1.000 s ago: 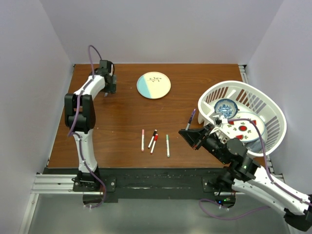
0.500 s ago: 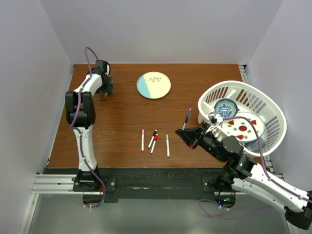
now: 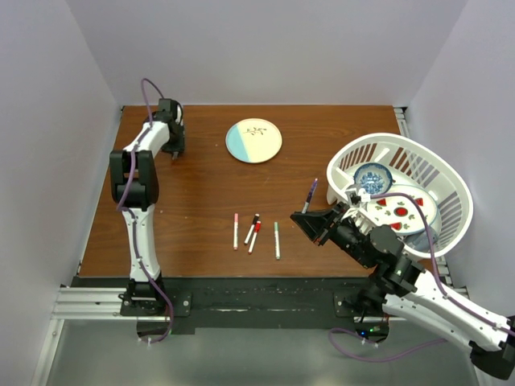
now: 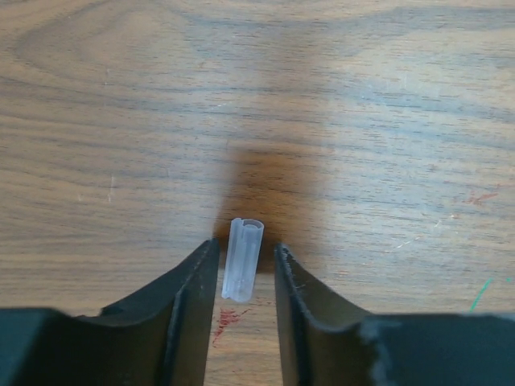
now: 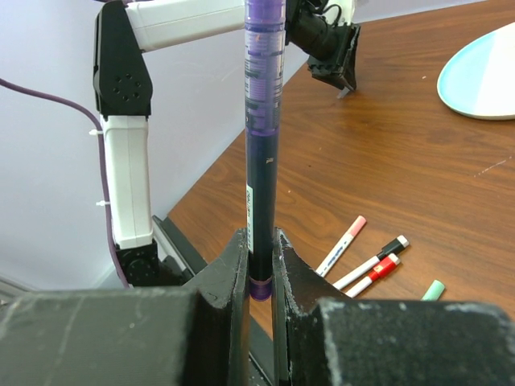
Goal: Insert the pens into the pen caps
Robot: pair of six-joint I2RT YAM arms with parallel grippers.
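A pale translucent pen cap (image 4: 244,259) lies flat on the wood between the jaws of my left gripper (image 4: 245,245), at the table's far left (image 3: 175,154). The jaws are narrow, with a thin gap still showing on each side of the cap. My right gripper (image 5: 259,235) is shut on the lower end of a dark purple pen (image 5: 264,104), held upright above the table's right middle (image 3: 310,195). Several capped white pens lie near the front centre: pink (image 3: 236,231), black (image 3: 252,227), red (image 3: 255,236) and green (image 3: 277,240).
A round blue-and-white plate (image 3: 253,141) lies at the back centre. A white basket (image 3: 451,173) holding bowls and a patterned dish sits at the right edge, close beside my right arm.
My left gripper has shifted slightly left and its jaws have narrowed around the cap. My right gripper has moved a little left with the purple pen.
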